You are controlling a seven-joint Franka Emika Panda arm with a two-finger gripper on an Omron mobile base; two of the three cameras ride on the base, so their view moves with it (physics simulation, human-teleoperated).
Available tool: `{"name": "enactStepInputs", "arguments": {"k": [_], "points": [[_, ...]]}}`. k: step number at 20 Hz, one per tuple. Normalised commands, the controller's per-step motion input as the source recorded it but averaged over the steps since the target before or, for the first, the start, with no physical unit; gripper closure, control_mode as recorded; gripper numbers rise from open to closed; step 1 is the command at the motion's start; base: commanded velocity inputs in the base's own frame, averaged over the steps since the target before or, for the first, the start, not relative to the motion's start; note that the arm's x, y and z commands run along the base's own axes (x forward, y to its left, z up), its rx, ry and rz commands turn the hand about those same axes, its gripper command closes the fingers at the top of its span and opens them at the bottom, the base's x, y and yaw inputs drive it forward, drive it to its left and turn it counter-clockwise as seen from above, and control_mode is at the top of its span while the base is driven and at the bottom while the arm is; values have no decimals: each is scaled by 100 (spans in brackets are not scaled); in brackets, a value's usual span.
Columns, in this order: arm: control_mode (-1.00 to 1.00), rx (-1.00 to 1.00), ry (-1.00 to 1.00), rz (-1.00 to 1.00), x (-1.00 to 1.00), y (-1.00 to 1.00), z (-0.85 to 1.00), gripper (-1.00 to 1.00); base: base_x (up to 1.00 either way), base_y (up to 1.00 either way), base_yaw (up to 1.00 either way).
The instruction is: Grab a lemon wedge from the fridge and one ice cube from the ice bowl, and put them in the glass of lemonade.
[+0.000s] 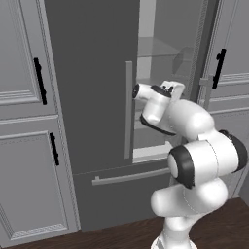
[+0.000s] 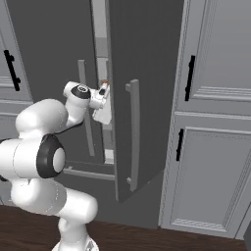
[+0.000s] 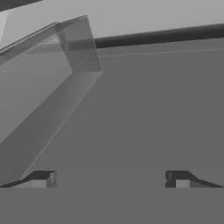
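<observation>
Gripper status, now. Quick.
Gripper: open, jaws spread wide, holding nothing, reaching into the open fridge.

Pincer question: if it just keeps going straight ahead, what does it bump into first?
Probably the inside of the fridge's right door. The open pincer is behind the swung-out door, pointing at its grey inner face beside a clear door bin. Depth is hard to judge.

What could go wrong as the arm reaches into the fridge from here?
1. The right door stands only partly open, so the arm may knock its edge going deeper.
2. The open gripper sits close to a clear door bin; its wide fingers could strike it.
3. No lemon wedge is visible yet, so a blind reach may miss it.
</observation>
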Motion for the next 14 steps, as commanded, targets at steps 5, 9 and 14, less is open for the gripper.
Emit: {"name": "enactStepInputs", "arguments": {"k": [5, 9, 14], "points": [[-100, 0, 5, -32, -47, -75, -21, -100, 0, 0, 0], [-100, 0, 1, -30, -42, -80, -10, -100, 0, 0, 0], [-100, 0, -1, -10, -2, -79, 1, -100, 0, 0, 0]]}}
